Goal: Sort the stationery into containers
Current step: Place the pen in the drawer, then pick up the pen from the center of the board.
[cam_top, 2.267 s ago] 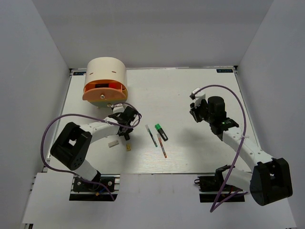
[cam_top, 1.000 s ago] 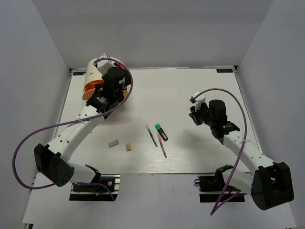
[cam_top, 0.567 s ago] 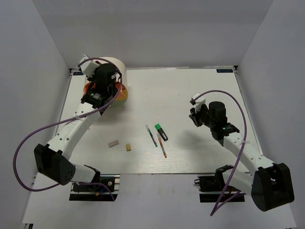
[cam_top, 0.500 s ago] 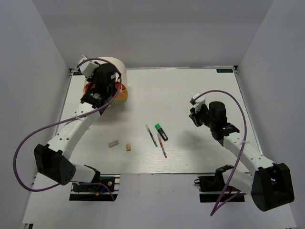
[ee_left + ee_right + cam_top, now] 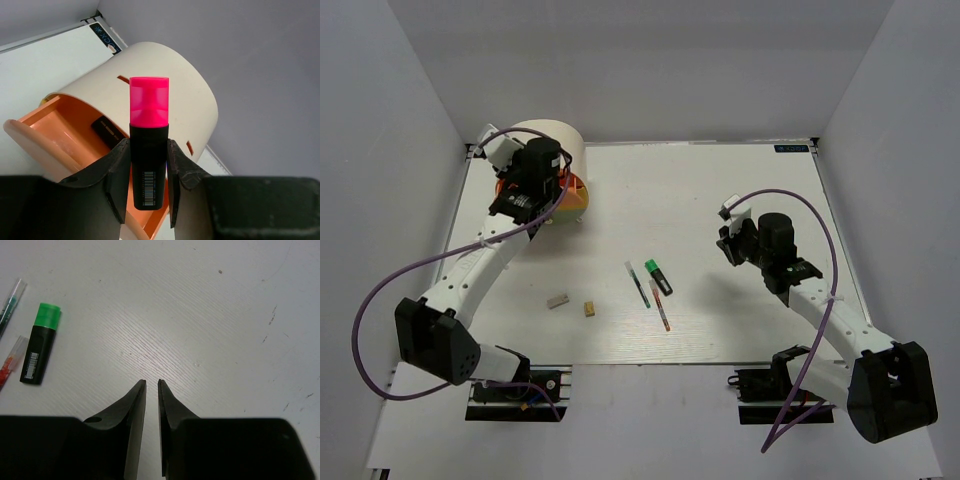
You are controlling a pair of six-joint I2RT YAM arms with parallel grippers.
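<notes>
We have the left gripper (image 5: pixel 148 152) clamped on the pink highlighter (image 5: pixel 148 112) above the pulled-out orange tray (image 5: pixel 52 142) of the cream drum (image 5: pixel 170 87), while the right gripper (image 5: pixel 151 383) hangs empty over the table (image 5: pixel 210 310), jaws barely apart, near the green highlighter (image 5: pixel 41 344).

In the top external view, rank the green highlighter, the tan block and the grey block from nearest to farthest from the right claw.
1. green highlighter: nearest, just to the left of the right claw.
2. tan block: farther left and closer to the arms' bases.
3. grey block: farthest, just left of the tan block.
</notes>
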